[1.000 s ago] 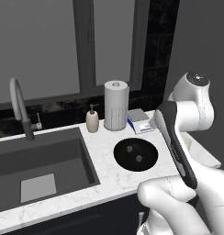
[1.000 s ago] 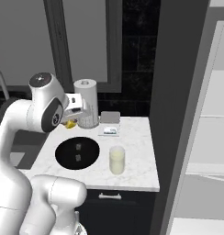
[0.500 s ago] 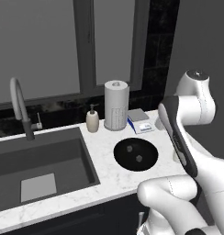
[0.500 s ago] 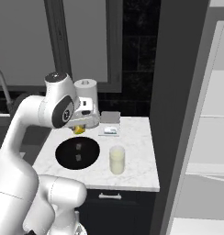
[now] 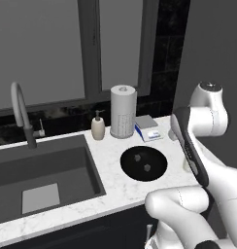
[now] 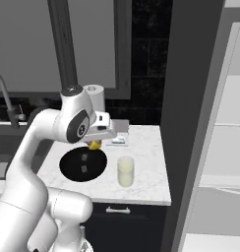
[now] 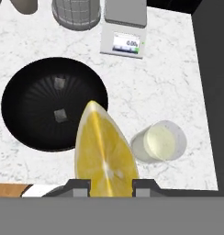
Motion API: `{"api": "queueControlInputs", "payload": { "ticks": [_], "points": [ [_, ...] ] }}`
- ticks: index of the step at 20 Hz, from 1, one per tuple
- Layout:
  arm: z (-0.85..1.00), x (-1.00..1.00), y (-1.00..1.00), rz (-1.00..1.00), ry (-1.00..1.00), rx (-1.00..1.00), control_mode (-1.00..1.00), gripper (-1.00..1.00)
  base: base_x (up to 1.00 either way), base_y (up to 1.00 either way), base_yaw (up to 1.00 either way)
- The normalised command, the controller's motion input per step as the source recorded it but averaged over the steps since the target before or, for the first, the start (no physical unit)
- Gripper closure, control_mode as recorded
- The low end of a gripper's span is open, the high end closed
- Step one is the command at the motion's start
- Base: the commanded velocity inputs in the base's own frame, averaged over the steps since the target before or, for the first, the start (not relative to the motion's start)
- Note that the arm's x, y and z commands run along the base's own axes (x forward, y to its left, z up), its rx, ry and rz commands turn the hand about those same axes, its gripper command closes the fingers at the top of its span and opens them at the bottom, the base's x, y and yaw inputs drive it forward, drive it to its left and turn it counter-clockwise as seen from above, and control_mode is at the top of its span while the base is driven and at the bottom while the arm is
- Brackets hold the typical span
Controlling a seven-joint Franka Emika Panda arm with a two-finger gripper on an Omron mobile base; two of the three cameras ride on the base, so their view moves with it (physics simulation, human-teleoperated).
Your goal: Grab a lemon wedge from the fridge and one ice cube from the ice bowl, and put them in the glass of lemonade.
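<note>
One lemon wedge (image 7: 106, 151) clamped point-forward in gripper (image 7: 111, 184), hanging above counter (image 7: 169, 82) between ice bowl (image 7: 22, 114) and glass of lemonade (image 7: 160, 141), glass just off wedge's side, away from bowl.

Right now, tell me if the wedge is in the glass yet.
Not yet. The wedge sits clamped in the gripper above the counter, beside the glass.

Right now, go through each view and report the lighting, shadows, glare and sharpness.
Left base view: flat, dim render, faint sheen inside the glossy black ice bowl. Right base view: the open grey fridge interior is brightest; the small clear glass of lemonade casts hardly any shadow. Hand view: the bright yellow lemon wedge held in the gripper looms oversized from closeness, edges soft.
</note>
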Motion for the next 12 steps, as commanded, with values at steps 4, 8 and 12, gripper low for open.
{"api": "queueControlInputs", "payload": {
  "ticks": [4, 8, 12],
  "points": [
    [-0.03, 0.0, -0.29, -0.05, 0.13, 0.0, -1.0, 1.0, 0.0, 0.0, 0.0],
    [-0.04, 0.0, -0.24, -0.04, 0.1, 0.0, -1.0, 1.0, 0.0, 0.0, 0.0],
    [-0.12, 0.0, -0.22, -0.04, 0.03, 0.0, -1.0, 1.0, 0.0, 0.0, 0.0]
  ]
}}
